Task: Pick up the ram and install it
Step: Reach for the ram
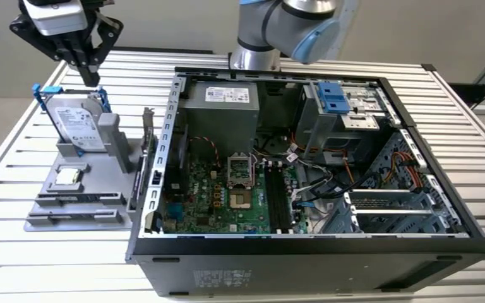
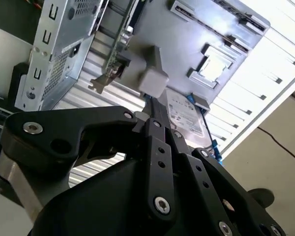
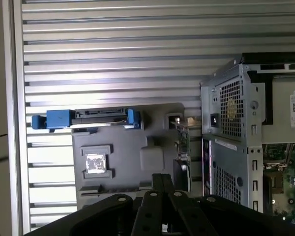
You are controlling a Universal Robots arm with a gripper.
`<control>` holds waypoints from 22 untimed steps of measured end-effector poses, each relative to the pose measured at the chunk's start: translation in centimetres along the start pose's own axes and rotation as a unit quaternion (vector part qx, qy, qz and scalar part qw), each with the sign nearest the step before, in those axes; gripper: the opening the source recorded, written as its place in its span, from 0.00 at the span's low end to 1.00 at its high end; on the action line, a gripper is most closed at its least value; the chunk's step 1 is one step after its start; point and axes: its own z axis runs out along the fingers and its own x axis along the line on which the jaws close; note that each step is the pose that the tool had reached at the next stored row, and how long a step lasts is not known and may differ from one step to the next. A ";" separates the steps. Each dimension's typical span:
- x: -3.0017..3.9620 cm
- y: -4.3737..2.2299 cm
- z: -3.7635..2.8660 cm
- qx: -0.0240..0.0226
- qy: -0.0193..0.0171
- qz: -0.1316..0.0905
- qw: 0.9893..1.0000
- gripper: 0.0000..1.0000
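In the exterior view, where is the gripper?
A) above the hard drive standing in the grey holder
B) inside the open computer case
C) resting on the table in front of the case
A: the gripper hangs above the hard drive upright in the grey holder, to the exterior view's left of the computer case.

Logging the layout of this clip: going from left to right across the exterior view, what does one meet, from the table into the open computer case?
hard drive in blue frame → case's perforated metal wall → CPU socket → black memory slots → blue drive-bay latch
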 end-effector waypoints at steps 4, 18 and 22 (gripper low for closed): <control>1.25 -0.06 -0.03 0.000 0.000 -0.001 1.000 0.00; 2.76 -1.03 -0.07 0.000 0.001 -0.002 1.000 0.00; 2.83 -1.96 -0.11 0.000 0.001 -0.002 1.000 0.00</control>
